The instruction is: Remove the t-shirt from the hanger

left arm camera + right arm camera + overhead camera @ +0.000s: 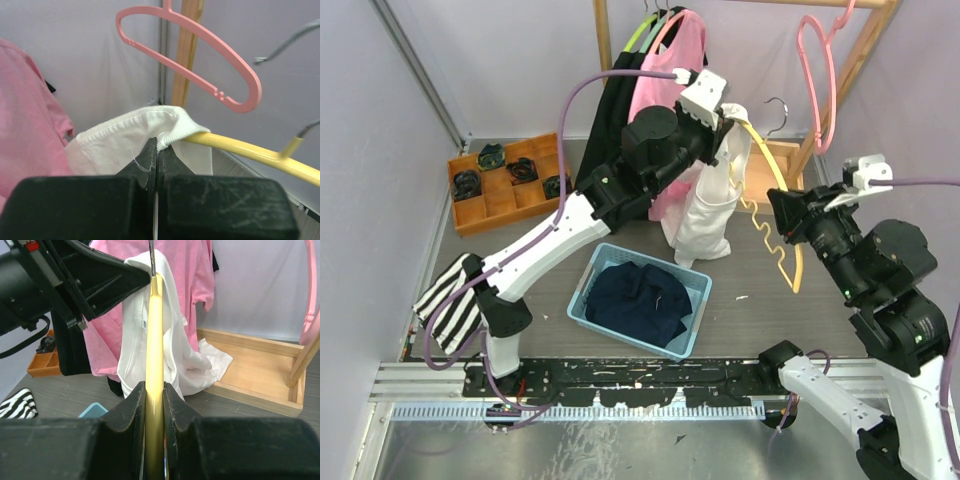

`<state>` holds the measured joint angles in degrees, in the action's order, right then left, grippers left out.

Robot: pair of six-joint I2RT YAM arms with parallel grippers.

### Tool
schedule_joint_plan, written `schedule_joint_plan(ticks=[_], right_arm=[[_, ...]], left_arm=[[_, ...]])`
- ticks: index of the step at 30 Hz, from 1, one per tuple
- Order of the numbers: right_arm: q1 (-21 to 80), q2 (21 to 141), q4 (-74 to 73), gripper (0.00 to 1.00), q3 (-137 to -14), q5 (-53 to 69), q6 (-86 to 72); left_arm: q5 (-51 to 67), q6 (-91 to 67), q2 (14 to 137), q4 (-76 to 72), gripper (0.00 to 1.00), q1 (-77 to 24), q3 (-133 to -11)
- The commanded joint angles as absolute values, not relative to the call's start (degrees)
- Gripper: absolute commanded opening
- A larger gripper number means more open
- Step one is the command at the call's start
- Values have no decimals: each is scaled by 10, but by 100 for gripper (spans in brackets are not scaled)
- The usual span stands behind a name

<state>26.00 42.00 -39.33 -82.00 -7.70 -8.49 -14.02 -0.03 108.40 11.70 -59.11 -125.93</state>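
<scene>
Left claw (pixel 157 145) pinches collar of t-shirt (pixel 706 215) (long axis hanging downward); right claw (pixel 154 390) clamps yellow hanger (pixel 154 315).

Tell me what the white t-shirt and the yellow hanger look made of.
The white t-shirt: probably cotton knit, matte; ribbed collar edge and stray threads show. The yellow hanger: smooth, slightly glossy, likely plastic or plastic-coated; even colour with a soft highlight along it.
</scene>
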Motion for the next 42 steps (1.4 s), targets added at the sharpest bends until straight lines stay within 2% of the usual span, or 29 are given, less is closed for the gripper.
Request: schedule_joint_plan(ticks=[1,8,23,42], right_arm=[[259,385,-350,1,-831,-78,-79],[259,354,-371,1,-832,-83,-91],[258,327,-375,1,-837,-65,-97],[259,271,-402,1,-823,-68,-101]], left_arm=[[-169,10,1096,104,0,-580,-1293],[-129,-1,1110,111,0,-580,-1307],[-115,49,1153,198,0,-580,-1428],[-127,44,1157,182,0,-581,-1424]])
